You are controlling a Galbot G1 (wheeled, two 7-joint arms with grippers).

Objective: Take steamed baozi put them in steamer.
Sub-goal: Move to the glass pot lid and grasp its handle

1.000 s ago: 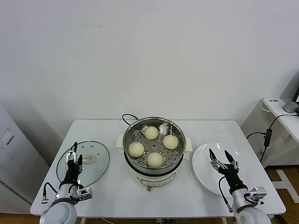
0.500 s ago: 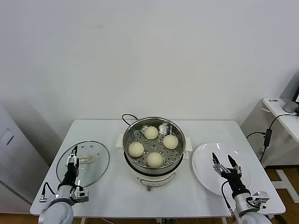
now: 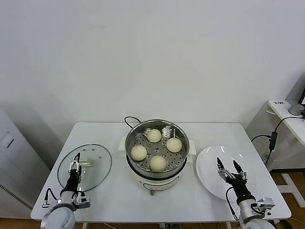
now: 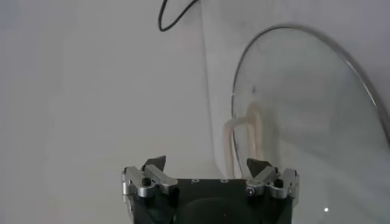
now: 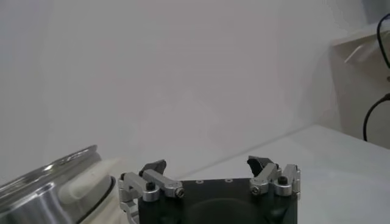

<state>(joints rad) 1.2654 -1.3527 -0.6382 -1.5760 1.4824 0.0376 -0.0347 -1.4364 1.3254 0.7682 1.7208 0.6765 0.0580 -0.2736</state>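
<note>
The steel steamer (image 3: 157, 128) stands at the middle of the table on its white base. Several cream-white baozi lie on its perforated floor, among them one at the back (image 3: 154, 135), one on the right (image 3: 174, 144) and one at the front (image 3: 157, 163). My left gripper (image 3: 75, 163) is open and empty, low over the near part of the glass lid (image 3: 97, 164). My right gripper (image 3: 227, 167) is open and empty over the bare white plate (image 3: 206, 171). The steamer's rim shows in the right wrist view (image 5: 46, 182).
The glass lid with its cream handle (image 4: 244, 140) lies flat at the table's left. The steamer's black cord (image 3: 129, 119) loops behind the pot. A second white table (image 3: 286, 114) with cables stands off to the right.
Both grippers have drawn back toward the table's near edge and sunk lower. The baozi, lid and plate have not moved.
</note>
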